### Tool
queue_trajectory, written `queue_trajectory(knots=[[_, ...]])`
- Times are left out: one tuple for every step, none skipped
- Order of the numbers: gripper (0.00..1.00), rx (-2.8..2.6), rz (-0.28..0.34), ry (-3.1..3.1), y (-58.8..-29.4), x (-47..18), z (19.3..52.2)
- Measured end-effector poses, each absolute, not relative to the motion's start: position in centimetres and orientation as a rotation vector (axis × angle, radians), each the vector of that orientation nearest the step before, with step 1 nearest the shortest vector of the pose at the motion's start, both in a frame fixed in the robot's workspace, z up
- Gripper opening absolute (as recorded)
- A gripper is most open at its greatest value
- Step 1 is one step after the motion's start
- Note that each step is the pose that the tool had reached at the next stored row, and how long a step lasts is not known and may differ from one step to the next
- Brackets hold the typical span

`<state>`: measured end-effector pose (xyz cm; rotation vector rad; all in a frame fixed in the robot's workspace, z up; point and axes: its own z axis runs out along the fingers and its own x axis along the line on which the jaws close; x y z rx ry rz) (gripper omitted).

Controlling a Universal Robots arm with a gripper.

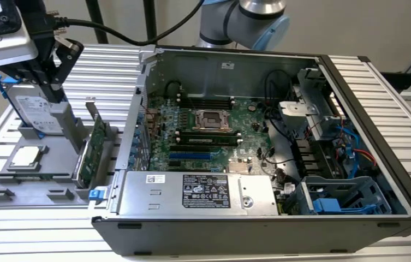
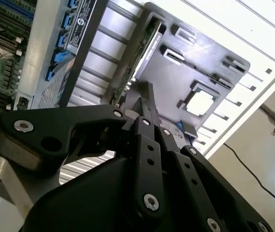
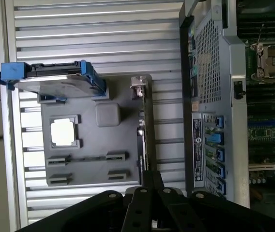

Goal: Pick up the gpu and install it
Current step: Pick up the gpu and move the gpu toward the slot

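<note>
The gpu (image 1: 92, 148) stands on its long edge in a slot of the grey holder (image 1: 16, 188), at the exterior view's left, just beside the open computer case. Its green board faces the case. Both wrist views show it edge-on, the gpu (image 3: 145, 130) with a silver bracket at one end, and the gpu (image 2: 145, 41) beyond the fingertips. My gripper (image 1: 56, 93) hangs above the holder, in front of the hard drive, a little higher than the card's top edge and apart from it. The black fingers (image 3: 150, 178) are together and hold nothing.
A silver hard drive in a blue frame (image 1: 34, 112) leans in the holder behind the gripper. A square CPU chip (image 1: 27, 158) lies in the holder's pocket. The open case (image 1: 263, 229) shows the motherboard (image 1: 205, 131), its blue slot (image 1: 190, 155) and the power supply (image 1: 198, 194).
</note>
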<state>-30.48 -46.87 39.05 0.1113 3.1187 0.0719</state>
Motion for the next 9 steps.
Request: queue_trajectory(knots=[[0.0, 0.111, 0.072, 3.119, -47.01, -30.49, 39.04], [0.0, 0.111, 0.072, 3.119, -47.13, -30.5, 39.03], [0.0, 0.111, 0.072, 3.119, -47.22, -30.51, 39.02], [0.0, 0.111, 0.072, 3.119, -47.28, -30.51, 39.02], [0.0, 0.111, 0.072, 3.119, -47.31, -30.51, 39.02], [0.0, 0.112, 0.072, 3.119, -47.32, -30.51, 39.03], [0.0, 0.111, 0.072, 3.119, -47.34, -30.51, 39.02], [0.0, 0.111, 0.072, 3.119, -47.37, -30.5, 39.02], [0.0, 0.111, 0.072, 3.119, -47.39, -30.51, 39.02]])
